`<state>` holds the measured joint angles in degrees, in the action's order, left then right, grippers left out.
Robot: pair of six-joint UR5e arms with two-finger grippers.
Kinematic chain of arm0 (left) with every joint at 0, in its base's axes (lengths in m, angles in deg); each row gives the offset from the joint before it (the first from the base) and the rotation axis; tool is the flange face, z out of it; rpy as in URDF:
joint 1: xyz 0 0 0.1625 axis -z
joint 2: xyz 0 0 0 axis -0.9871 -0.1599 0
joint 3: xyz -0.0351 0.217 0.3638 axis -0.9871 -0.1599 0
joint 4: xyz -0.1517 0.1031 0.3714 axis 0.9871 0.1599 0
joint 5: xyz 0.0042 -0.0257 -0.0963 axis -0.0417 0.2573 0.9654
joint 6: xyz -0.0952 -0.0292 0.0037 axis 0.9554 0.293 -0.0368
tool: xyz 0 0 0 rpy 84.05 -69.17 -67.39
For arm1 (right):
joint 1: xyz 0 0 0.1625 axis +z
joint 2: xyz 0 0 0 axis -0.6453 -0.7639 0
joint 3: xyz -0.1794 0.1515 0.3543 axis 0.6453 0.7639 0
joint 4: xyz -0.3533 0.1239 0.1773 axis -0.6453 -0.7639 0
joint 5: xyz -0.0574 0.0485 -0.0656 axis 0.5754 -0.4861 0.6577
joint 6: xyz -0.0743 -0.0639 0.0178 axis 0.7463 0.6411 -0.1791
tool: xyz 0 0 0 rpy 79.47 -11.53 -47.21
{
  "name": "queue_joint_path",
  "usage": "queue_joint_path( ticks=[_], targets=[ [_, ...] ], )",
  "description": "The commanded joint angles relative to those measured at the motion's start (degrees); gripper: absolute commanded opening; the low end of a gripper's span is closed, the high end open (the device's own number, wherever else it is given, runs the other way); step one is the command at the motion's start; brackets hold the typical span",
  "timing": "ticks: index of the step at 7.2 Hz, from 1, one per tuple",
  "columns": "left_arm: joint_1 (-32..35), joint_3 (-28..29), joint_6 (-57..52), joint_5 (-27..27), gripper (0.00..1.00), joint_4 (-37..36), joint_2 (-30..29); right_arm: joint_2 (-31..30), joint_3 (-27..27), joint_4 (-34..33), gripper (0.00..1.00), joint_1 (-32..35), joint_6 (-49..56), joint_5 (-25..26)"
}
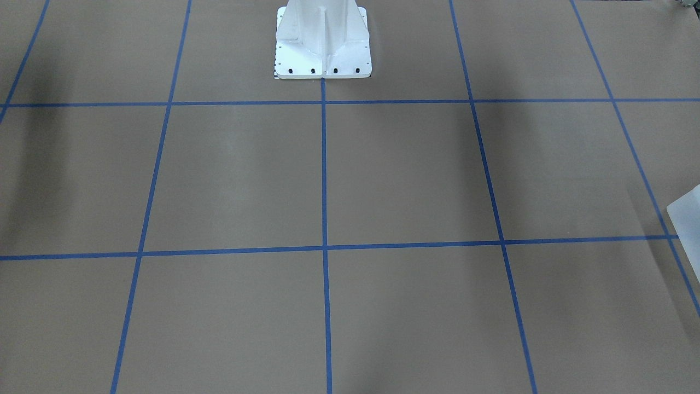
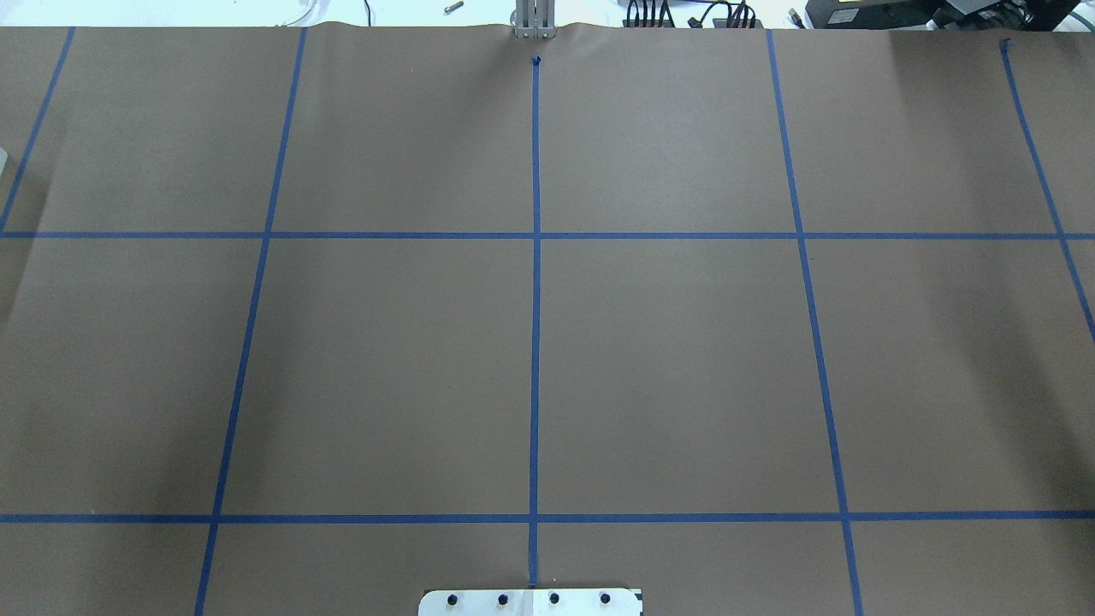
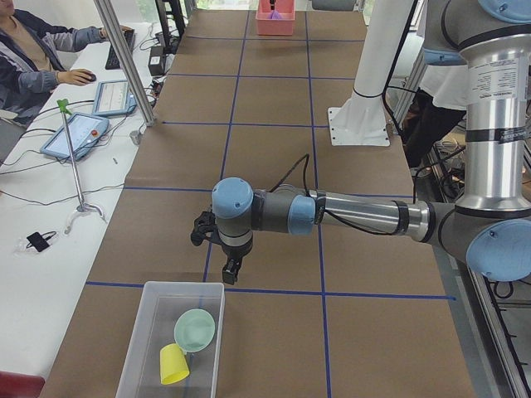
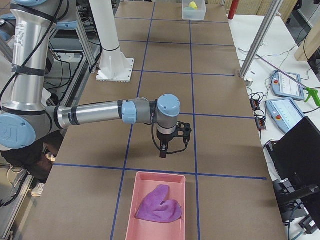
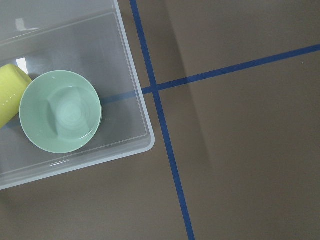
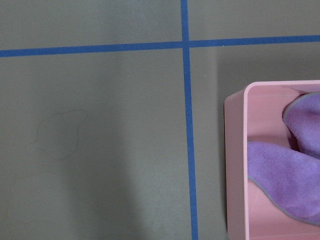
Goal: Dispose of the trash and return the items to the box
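Clear box (image 3: 133, 358), at the table end on the robot's left: holds green bowl (image 5: 60, 111), mouth up, and yellow cup (image 5: 9, 96) on its side, touching the bowl at the bowl's 9 o'clock in the left wrist view. Judged reason: these are the reusable items, so the box is their home.

Pink bin (image 4: 131, 212), at the opposite table end: holds a crumpled purple cloth (image 4: 159, 205). Judged reason: the bin serves as the trash point, the cloth as the trash.

Left gripper (image 3: 230, 274): hangs fingers-down above the table (image 2: 667, 368), at about 1 o'clock from the box in the exterior left view, outside its rim. Finger spacing: cannot tell, as only a side view shows it. Load: nothing held.

Right gripper (image 4: 161, 152): hangs fingers-down at 12 o'clock from the bin in the exterior right view, short of its rim. Spacing: cannot tell, same reason. Load: nothing held.

Judgement: each arm is parked beside its own container; sorting looks finished or close to it.
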<state>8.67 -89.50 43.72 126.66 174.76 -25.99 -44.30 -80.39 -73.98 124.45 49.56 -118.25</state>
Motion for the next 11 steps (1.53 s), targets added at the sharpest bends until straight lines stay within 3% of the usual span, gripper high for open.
queue_joint_path(
  ticks=[1,2,8,11],
  targets=[
    [0.09,-1.28,0.12,1.61,0.98,0.47,0.38,-0.05,0.11,0.00,1.00,0.03,0.01,0.00],
    [0.09,-0.93,0.47,4.76,0.98,0.38,0.38,-0.05,0.02,0.00,1.00,0.03,0.01,0.00],
    [0.01,-0.05,0.65,3.12,0.98,-0.41,0.56,0.13,0.02,0.09,1.00,0.03,0.01,0.00],
    [0.44,3.73,0.47,3.82,0.98,-0.15,0.65,0.04,-0.25,0.00,1.00,0.03,0.01,0.00]
  ],
)
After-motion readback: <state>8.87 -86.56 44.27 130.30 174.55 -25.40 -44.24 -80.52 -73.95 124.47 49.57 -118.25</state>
